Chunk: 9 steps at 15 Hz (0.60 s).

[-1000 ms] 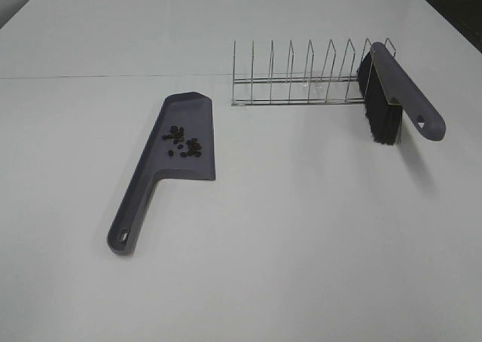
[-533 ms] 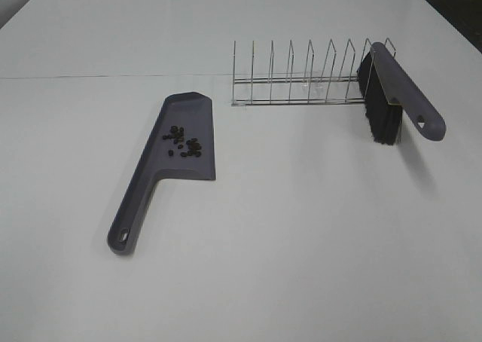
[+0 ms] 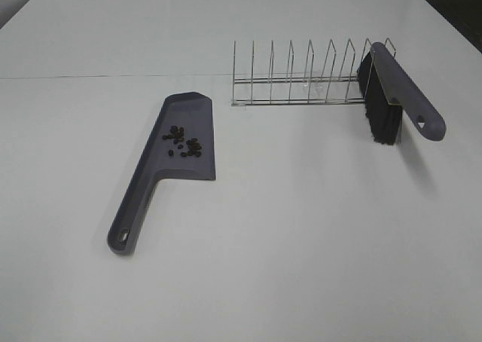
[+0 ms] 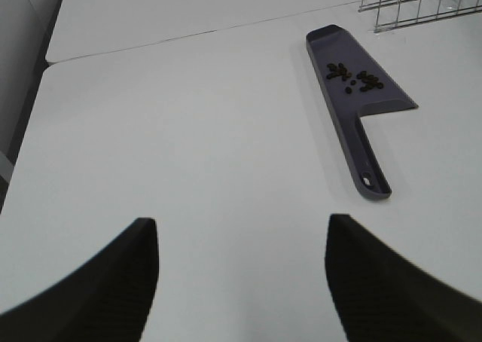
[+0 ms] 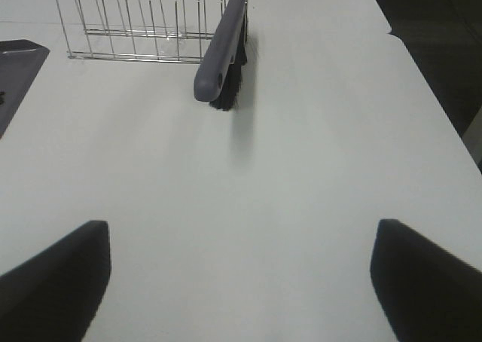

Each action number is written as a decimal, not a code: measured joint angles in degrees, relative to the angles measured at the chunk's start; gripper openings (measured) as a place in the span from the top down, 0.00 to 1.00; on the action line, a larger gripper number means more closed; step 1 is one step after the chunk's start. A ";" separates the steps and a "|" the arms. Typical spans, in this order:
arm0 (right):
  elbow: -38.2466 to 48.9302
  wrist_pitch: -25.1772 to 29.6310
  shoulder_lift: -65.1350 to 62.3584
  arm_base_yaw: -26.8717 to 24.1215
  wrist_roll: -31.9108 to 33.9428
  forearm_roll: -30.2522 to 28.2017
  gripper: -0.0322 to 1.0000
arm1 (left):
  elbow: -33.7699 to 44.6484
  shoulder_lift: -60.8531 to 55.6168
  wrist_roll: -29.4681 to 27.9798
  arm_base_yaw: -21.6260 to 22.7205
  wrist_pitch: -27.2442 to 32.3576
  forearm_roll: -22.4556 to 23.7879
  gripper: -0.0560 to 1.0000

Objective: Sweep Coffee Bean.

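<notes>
Both your claws, left claw [image 4: 241,282] and right claw [image 5: 241,282], hang spread apart over bare worktop [image 3: 301,244]; coffee beans [image 3: 183,142] sit in the dustpan [image 3: 162,172].

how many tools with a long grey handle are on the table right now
2. The dustpan lies flat on the left with the coffee beans on it; the brush is propped in the wire rack's right end.

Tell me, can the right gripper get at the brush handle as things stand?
Probably yes. The right gripper is open, and bare table lies between it and the brush, whose handle juts free of the wire rack.
</notes>
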 joint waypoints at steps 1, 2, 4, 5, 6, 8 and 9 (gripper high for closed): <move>0.00 0.00 0.00 1.78 0.06 0.00 0.20 | 0.00 0.00 0.00 0.00 0.00 0.00 0.39; 0.00 0.00 0.00 3.61 0.06 0.00 0.20 | 0.00 0.00 0.00 0.00 0.00 0.00 0.39; 0.00 0.00 0.00 4.93 0.06 0.00 0.20 | 0.00 0.00 0.00 0.00 0.00 0.00 0.39; 0.00 0.00 0.00 4.93 0.06 0.00 0.20 | 0.00 0.00 0.00 0.00 0.00 0.00 0.39; 0.00 0.00 0.00 4.93 0.06 0.00 0.20 | 0.00 0.00 0.00 0.00 0.00 0.00 0.39; 0.00 0.00 0.00 4.98 0.06 0.00 0.20 | 0.00 0.00 0.00 0.00 0.00 0.00 0.39; 0.00 0.00 0.00 5.04 0.06 0.00 0.20 | 0.00 0.00 0.00 0.00 0.00 0.00 0.39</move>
